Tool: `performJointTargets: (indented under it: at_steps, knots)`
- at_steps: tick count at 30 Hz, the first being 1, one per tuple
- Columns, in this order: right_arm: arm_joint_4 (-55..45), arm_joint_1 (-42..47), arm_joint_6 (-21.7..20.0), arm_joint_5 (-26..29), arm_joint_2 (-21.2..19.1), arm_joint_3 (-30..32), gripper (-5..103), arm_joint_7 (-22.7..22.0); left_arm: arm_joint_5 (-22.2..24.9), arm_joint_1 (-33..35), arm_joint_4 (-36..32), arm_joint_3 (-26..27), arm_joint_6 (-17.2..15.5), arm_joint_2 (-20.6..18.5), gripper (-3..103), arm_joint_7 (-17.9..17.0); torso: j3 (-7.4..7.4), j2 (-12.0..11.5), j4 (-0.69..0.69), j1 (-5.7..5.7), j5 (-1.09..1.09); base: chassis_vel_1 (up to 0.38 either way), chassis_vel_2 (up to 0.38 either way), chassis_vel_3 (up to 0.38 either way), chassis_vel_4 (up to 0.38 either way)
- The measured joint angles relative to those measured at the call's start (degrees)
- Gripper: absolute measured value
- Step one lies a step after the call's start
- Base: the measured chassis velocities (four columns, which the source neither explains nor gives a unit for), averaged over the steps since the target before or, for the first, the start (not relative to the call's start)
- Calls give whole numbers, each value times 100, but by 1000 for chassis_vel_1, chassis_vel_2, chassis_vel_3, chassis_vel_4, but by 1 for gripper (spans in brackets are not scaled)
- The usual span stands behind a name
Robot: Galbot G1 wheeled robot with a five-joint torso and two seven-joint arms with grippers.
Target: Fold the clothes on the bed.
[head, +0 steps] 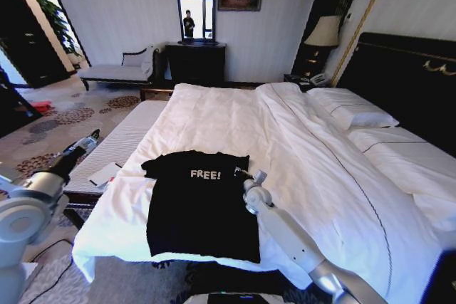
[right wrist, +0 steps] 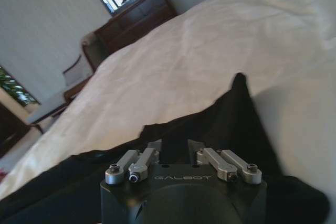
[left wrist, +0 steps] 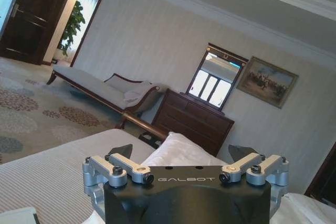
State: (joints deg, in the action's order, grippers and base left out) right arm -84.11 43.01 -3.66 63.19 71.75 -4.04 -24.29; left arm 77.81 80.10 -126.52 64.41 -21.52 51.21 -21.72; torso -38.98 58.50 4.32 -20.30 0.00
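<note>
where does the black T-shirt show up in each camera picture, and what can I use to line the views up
Head view: the black T-shirt lies flat on the near end of the bed, the right pincer at its sleeve.
Left wrist view: the T-shirt is not in it.
Right wrist view: the T-shirt spreads dark around the right pincer.
Shared landmark: the dark wood dresser under the mirror.

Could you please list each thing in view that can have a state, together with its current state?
T-shirt: spread flat, unfolded, lettering up, on the near corner of the bed.
Bed: made, white duvet smooth.
Right gripper: open, over the T-shirt's right sleeve, gripping nothing.
Left gripper: open, empty, raised off the bed's left side.
Lamp: standing upright on the nightstand.
</note>
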Motion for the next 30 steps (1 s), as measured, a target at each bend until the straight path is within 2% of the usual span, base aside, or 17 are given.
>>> performJointTargets:
  at_steps: [1,3,6,7,8,9,12,13,15,17,18,20,26,30]
  knots:
    - [-44,-6,-12,82,2,-14,37,31,0,3,11,8,0,0,100,0,0,0,1,0,0,0,0,0,0]
    - [-91,-9,-40,182,4,-19,37,44,0,7,18,17,0,0,100,-1,0,0,1,0,0,0,0,0,0]
    - [-251,-14,-126,518,34,47,52,3,0,47,38,65,0,-9,100,-2,0,0,0,0,0,0,0,0,0]
    - [-251,-14,-126,518,34,47,52,3,0,47,38,65,0,-9,100,-2,0,0,0,0,0,0,0,0,0]
    - [-304,-14,-154,613,37,107,58,-33,0,59,46,82,0,-14,100,-2,0,0,0,0,0,0,0,0,0]
    - [-350,-14,-173,700,41,181,58,-96,0,74,57,103,0,-18,100,-2,0,0,0,0,0,0,0,0,0]
    - [-491,-14,-242,1053,50,529,74,-474,11,100,74,161,0,-25,100,0,0,0,0,0,0,0,0,0,0]
    - [-518,2,-265,1116,8,626,80,-558,16,106,78,177,0,-30,100,0,0,0,-1,0,0,0,0,0,0]
    - [-524,30,-275,1133,-52,680,80,-591,19,109,81,185,1,-33,100,1,0,0,-1,0,0,0,0,0,0]
    - [-524,147,-318,1145,-260,785,90,-650,23,113,82,195,1,-34,100,1,0,0,4,0,0,0,0,0,0]
    - [-524,147,-318,1145,-260,785,90,-650,23,113,82,195,1,-34,100,1,0,0,4,0,0,0,0,0,0]
    - [-505,259,-435,1177,-359,844,99,-727,15,114,76,158,1,-12,100,1,0,0,4,0,1,0,0,0,0]
    - [-672,557,-543,1346,-253,882,100,-746,-85,89,2,-23,1,63,100,-13,0,0,0,0,2,0,0,0,0]
    - [-955,727,-492,1281,-265,737,100,-574,-95,101,-17,-18,0,69,100,-23,0,0,0,0,1,0,0,0,0]
